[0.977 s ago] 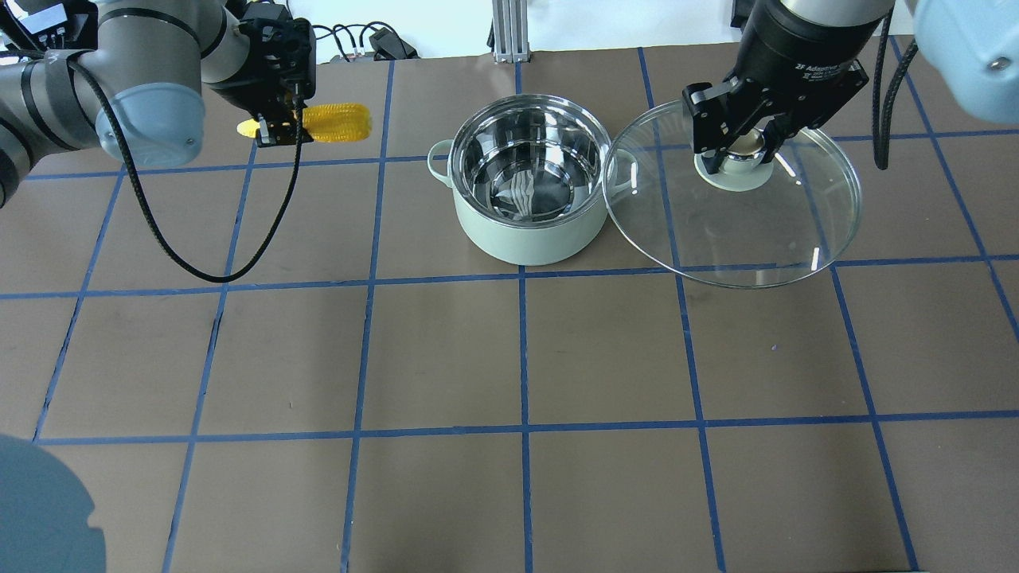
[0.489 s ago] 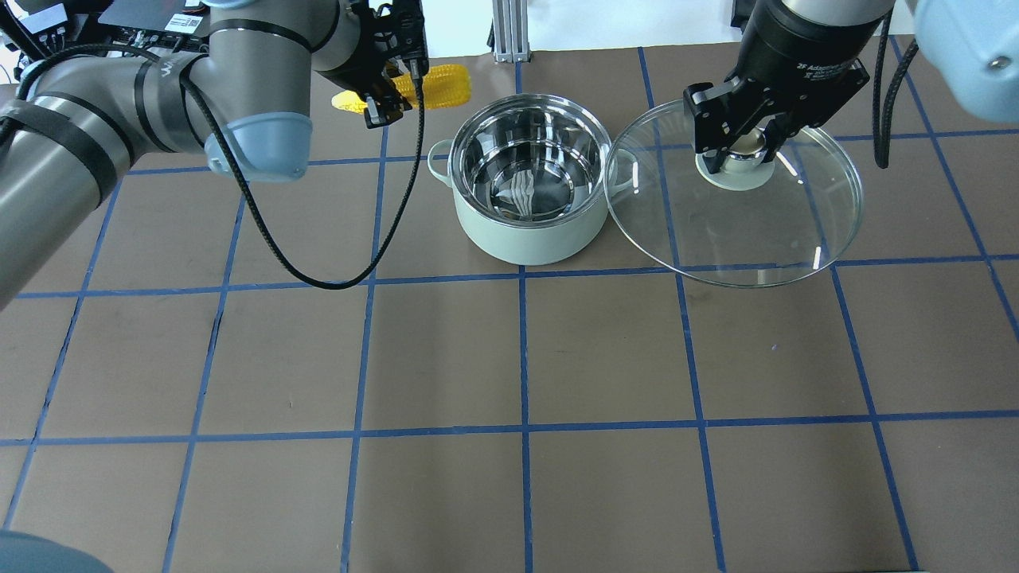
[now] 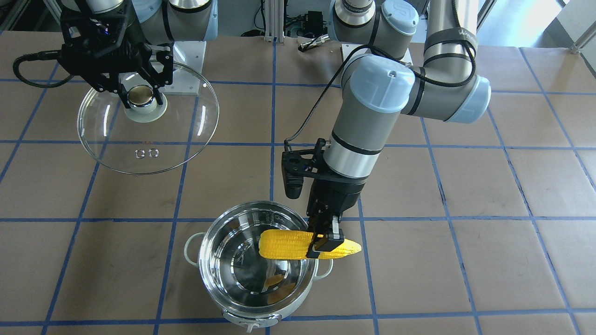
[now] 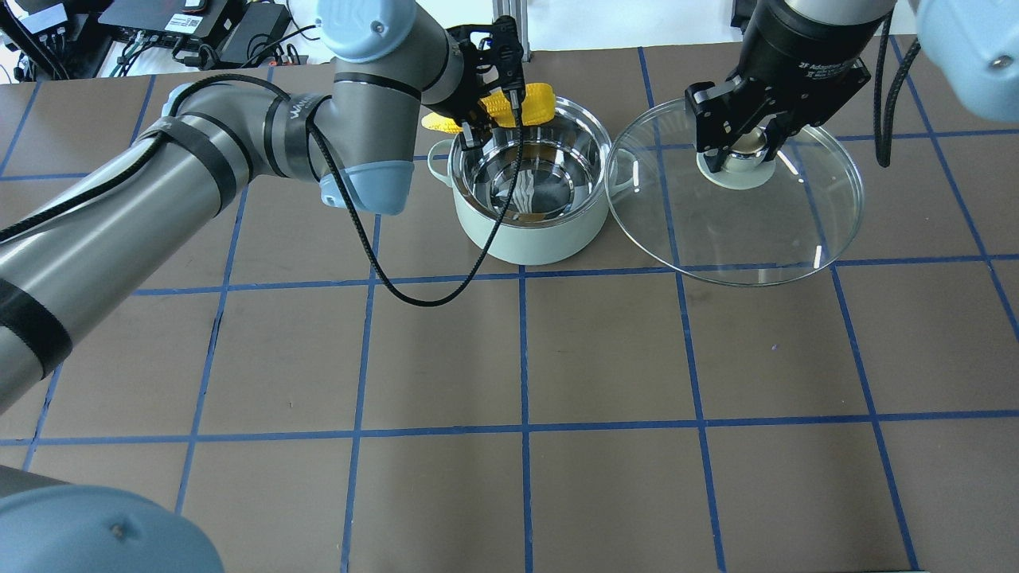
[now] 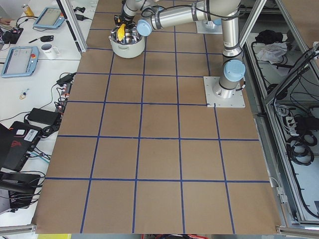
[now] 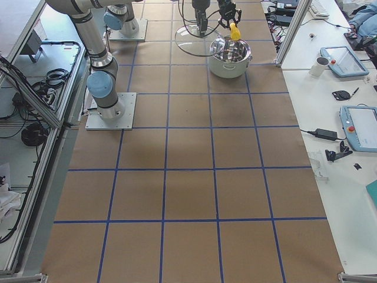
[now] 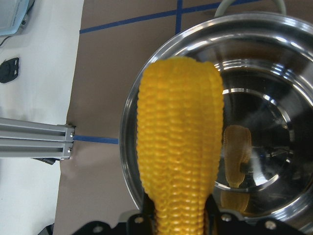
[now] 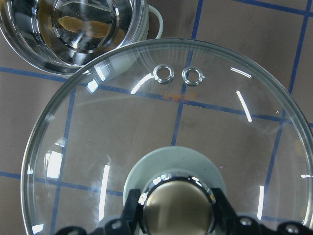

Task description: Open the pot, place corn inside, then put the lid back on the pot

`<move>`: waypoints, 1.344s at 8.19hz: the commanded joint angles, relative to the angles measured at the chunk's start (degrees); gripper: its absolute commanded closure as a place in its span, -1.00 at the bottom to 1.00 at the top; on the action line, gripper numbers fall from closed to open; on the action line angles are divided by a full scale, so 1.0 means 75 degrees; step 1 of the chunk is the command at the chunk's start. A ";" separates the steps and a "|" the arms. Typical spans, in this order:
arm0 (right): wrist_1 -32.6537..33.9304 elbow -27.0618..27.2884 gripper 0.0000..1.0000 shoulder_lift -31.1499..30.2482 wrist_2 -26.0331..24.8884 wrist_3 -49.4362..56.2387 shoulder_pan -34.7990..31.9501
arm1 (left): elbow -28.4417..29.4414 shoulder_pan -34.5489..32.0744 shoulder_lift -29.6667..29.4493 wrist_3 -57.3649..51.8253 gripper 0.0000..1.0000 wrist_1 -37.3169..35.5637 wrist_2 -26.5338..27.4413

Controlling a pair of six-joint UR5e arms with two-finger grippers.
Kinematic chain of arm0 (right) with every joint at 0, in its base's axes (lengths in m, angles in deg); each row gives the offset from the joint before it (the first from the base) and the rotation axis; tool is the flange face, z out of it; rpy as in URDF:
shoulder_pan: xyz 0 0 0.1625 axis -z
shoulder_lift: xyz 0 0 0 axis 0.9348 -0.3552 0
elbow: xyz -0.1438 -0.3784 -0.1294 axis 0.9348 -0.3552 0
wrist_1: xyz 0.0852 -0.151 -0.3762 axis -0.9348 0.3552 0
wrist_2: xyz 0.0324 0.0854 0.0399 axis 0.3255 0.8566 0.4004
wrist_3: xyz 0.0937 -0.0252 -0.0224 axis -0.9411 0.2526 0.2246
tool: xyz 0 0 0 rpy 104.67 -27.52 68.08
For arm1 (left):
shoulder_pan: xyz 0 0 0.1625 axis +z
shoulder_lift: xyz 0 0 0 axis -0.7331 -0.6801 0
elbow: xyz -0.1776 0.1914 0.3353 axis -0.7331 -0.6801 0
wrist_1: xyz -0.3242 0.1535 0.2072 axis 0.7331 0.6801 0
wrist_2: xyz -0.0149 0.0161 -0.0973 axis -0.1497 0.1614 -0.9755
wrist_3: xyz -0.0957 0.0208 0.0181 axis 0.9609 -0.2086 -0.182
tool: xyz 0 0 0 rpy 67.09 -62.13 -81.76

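The left hand [image 3: 323, 242] was clamped on the corn [image 3: 298, 245], its fingers [image 7: 146, 215] pressing on the narrow part near the tapered end. The corn lay about level, above the rim of the pot [image 4: 525, 239], on the pot's side toward the robot's left. Its thick end reached over the steel interior, while its pointed end stood out beyond the rim.

To do this step well, I think the hand should first travel further toward the pot's centre, so that the whole ear is over the opening. The ear looked only a little shorter than the pot's width, so it should be lowered along the widest line or with the thick end tipped down. The grip should be loosened only when the ear is low inside, because otherwise it may strike the rim and fall outside the pot.

The right hand [image 3: 139, 95] was closed on the knob [image 8: 177, 205] of the glass lid [image 3: 186, 139], which seemed raised just beside the pot, on the pot's side toward the robot's right. It had better wait there.

The corn was bright yellow, with regular rows of kernels and a smooth shine like plastic. The pot was empty, and its mirror bottom showed a dull yellow reflection.
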 commanded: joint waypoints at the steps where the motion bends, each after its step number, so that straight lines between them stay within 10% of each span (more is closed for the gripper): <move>1: 0.0008 -0.0012 0.39 0.0000 0.0003 0.0034 0.0006 | 0.0008 -0.0303 -0.0391 0.0140 1.00 -0.0302 -0.0064; 4: 0.0019 -0.0012 0.39 0.0000 0.0003 0.0104 0.0018 | 0.0008 -0.0303 -0.0580 0.0082 0.85 -0.0279 -0.0393; 5: 0.0019 -0.0012 0.39 0.0000 0.0003 0.0104 0.0018 | 0.0008 -0.0303 -0.0614 0.0081 -0.16 -0.0267 -0.0347; 7: 0.0019 -0.0012 0.39 0.0000 0.0014 0.0104 0.0018 | 0.0008 -0.0303 -0.0615 0.0210 -0.70 -0.0256 -0.0358; 11: 0.0043 -0.0012 0.39 0.0000 0.0014 0.0104 0.0018 | 0.0031 -0.0163 -0.0148 0.0315 -0.76 0.0478 -0.0381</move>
